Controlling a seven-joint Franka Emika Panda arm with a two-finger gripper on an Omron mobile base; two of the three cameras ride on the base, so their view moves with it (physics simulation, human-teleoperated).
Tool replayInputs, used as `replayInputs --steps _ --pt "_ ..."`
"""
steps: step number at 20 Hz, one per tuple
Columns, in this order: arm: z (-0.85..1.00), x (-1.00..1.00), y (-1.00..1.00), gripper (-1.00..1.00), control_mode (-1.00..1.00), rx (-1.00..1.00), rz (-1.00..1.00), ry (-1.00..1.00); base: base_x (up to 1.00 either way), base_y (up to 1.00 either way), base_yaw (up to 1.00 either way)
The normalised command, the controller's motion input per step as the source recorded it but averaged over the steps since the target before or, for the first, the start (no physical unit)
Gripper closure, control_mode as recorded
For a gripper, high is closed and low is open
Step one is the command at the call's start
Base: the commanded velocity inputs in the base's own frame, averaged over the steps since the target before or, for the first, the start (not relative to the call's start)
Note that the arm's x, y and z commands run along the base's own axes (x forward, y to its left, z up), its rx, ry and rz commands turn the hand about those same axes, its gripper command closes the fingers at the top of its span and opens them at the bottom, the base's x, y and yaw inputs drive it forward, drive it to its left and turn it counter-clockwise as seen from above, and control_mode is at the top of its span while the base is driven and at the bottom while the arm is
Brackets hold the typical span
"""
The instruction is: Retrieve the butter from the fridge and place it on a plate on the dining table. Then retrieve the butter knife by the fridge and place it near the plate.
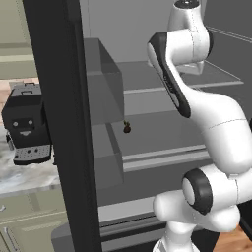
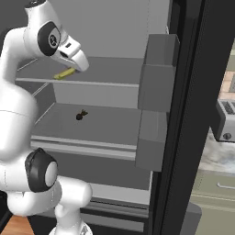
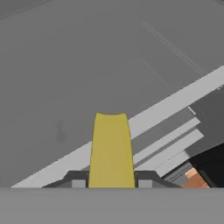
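Observation:
The fridge (image 1: 59, 123) stands open, its pale grey inside (image 2: 105, 124) facing me. My gripper (image 2: 75, 68) reaches in at the upper shelf (image 2: 92, 81). It is shut on the butter (image 3: 110, 148), a thin yellow stick that juts out between the two fingertips in the hand view. From the right base view the butter (image 2: 64, 73) lies low over that shelf, slanting down to the left of the hand. Whether it touches the shelf I cannot tell. The plate, the dining table and the butter knife are out of view.
A tiny dark lump (image 1: 127, 129) sits on the lower shelf (image 2: 92, 137). Door bins (image 2: 156, 87) hang on the open door. A black coffee machine (image 1: 27, 128) stands on the marble wall counter (image 1: 19, 179) to the left. A grey appliance (image 2: 226, 120) sits at the right.

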Motion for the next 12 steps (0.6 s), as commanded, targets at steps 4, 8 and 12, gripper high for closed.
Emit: replayInputs --steps 4,8,12 --pt "0.0 -0.63 -0.14 1.0 -1.0 0.0 0.14 -0.09 0.0 0.0 0.0" --pt "0.0 -0.59 -0.12 1.0 -1.0 0.0 0.22 -0.02 0.0 0.0 0.0" --pt "0.0 -0.58 -0.02 1.0 -1.0 0.0 0.34 0.0 0.0 0.0 0.0"
